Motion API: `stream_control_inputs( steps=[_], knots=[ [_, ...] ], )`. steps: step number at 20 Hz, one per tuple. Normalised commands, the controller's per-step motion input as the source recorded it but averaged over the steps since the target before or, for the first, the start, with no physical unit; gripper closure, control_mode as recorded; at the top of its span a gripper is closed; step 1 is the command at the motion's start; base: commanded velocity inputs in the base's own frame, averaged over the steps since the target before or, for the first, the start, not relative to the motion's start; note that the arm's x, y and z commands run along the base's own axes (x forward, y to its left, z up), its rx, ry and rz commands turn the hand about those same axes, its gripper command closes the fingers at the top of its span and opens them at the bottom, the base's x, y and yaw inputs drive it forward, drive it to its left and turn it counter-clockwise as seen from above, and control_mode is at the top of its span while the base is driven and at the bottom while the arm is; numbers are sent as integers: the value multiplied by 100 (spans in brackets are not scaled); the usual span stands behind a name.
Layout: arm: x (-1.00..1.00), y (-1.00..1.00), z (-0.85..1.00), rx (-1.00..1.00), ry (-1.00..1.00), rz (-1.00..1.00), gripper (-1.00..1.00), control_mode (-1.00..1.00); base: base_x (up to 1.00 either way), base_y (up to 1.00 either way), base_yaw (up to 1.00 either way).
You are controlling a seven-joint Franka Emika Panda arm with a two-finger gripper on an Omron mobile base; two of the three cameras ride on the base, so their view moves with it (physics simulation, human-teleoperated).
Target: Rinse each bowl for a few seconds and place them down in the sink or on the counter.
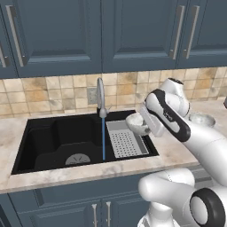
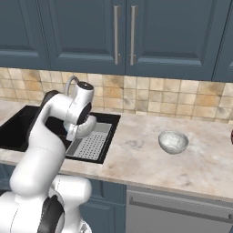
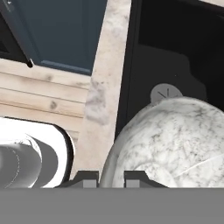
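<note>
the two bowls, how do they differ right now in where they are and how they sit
The held bowl is up in the air over the grey tray in the sink, clamped in the shut gripper; the other bowl rests on the counter, untouched. The held bowl looks tipped; the other bowl sits upright. Both are speckled grey-white.

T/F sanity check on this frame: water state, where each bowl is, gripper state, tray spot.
1. Water runs from the faucet. True.
2. Both bowls sit on the counter. False: one bowl sits there; the other bowl is held up over the sink.
3. The gripper is shut on a bowl. True.
4. The held bowl is under the stream. False: it hangs to the stream's right, above the perforated tray.
5. The tray lies on the counter. False: it sits in the sink's right side.
</note>
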Motion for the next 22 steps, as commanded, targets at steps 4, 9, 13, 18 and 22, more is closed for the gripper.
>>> stream_control_inputs(
  steps=[4,9,13,18,22],
  knots=[
    [-7,23,-3,4,1,4,100,-100,0,0,0],
    [0,18,-7,2,0,3,100,-100,0,0,0],
    [6,11,-12,0,2,2,100,-100,0,0,0],
    [11,7,-15,0,1,1,100,-100,0,0,0],
    [12,12,-10,0,0,1,100,-100,0,0,0]
  ],
)
